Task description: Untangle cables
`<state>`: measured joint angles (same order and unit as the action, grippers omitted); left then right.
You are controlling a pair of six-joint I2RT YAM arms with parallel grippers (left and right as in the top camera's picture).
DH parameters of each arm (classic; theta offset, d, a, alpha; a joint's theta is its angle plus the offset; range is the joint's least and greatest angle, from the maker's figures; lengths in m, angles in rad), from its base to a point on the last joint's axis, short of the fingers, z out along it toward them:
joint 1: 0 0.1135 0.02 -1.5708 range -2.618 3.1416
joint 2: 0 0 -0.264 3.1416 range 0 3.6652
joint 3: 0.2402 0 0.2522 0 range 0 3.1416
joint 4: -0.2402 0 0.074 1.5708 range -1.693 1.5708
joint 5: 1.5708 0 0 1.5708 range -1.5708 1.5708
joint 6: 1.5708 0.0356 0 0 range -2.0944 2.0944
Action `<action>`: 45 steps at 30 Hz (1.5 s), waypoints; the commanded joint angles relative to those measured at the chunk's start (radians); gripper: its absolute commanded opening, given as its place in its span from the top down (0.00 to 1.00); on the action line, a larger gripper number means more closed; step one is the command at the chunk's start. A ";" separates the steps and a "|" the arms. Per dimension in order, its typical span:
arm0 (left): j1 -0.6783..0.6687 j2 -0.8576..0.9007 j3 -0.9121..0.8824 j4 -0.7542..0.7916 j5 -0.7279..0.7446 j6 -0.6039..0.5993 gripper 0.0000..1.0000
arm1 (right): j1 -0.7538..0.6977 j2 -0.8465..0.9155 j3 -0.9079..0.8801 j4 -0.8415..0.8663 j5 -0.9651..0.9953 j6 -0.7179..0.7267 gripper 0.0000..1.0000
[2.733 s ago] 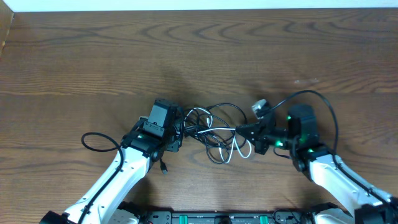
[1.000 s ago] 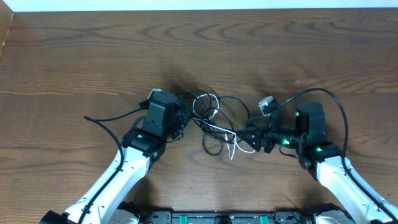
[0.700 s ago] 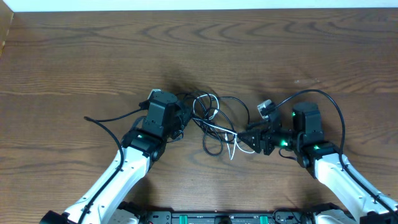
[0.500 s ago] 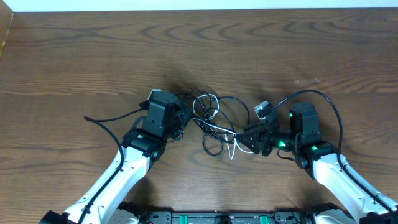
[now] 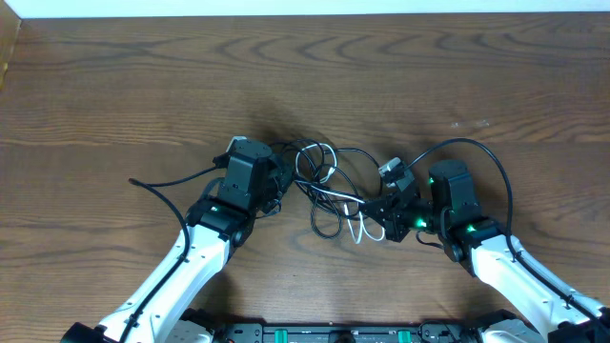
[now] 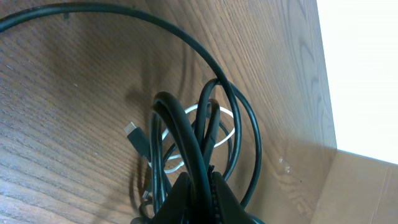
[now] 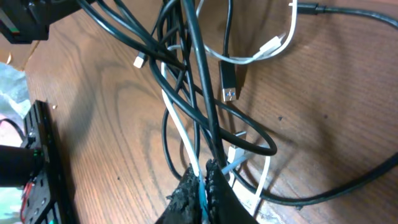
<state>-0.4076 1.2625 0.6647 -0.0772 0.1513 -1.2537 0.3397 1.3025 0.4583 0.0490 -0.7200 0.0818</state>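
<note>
Left tool (image 6: 198, 185) pressed shut on a bunch of black cords and right tool (image 7: 203, 173) pinched together on a white strand, each gripping one side of the tangled cables (image 5: 329, 189) at the middle of the wooden table (image 5: 143, 86). From the left tool the black cords rise in tight loops, with a white loop showing behind them and a small plug end (image 6: 134, 132) hanging free just beside. From the right tool the strands fan out over the wood. The white cable (image 7: 176, 127) runs up among crossing black ones, and a black plug (image 7: 226, 81) with a metal tip lies in their midst. Seen from above, the knot sits between the two arms, its white loop nearest the right tool
</note>
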 commanded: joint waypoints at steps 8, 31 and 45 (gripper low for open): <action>0.000 0.006 0.020 0.003 -0.002 0.000 0.92 | -0.009 -0.057 0.006 0.017 -0.031 0.021 0.99; 0.000 0.006 0.020 -0.122 -0.150 -0.095 0.92 | -0.645 -0.903 0.035 0.195 0.171 0.449 0.99; 0.000 0.006 0.020 0.072 0.037 0.192 0.92 | -0.499 -0.802 0.035 -0.183 -0.125 0.426 0.60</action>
<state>-0.4076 1.2625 0.6659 -0.0265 0.1116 -1.1969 -0.2031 0.4873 0.4854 -0.0731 -0.7937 0.5163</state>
